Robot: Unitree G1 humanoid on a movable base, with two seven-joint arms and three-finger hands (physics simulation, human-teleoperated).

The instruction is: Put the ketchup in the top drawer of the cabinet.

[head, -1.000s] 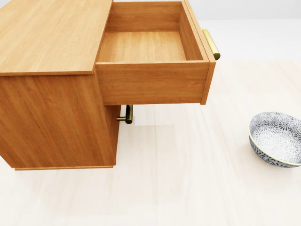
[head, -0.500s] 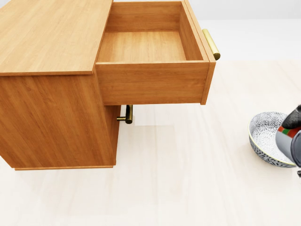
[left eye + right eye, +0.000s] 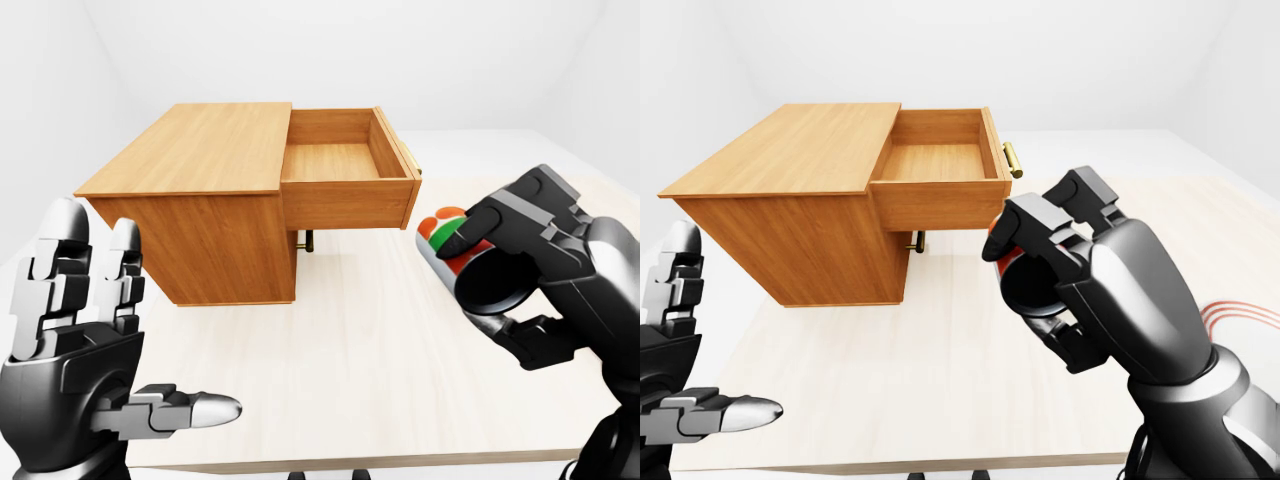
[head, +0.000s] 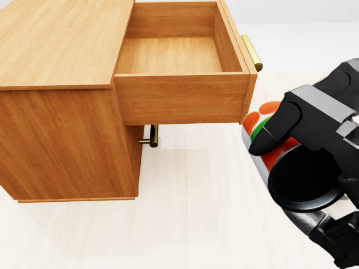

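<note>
We hold the ketchup (image 4: 263, 137) in our right robot hand (image 4: 314, 151), whose dark fingers (image 4: 277, 126) are wrapped tight around the bottle's body. The bottle lies tilted, its red, green and white label showing between the fingers, and it is lifted clear of the tabletop (image 4: 207, 213). In the head view it sits just to the right of the drawer's front panel and a little below it, not yet over the opening.

The cabinet (image 4: 61, 112) stands on the tabletop at the left of the head view. Its top drawer (image 4: 179, 59) is pulled fully out toward the right, and we can see its bare wooden floor. A brass handle (image 4: 252, 52) runs along the drawer's front panel. A second brass handle (image 4: 152, 136) shows below the open drawer, in its shadow.

Our left robot hand (image 3: 85, 340) is raised at the lower left of the left-eye view, fingers spread apart and thumb stretched out sideways, gripping nothing and well apart from the cabinet.
</note>
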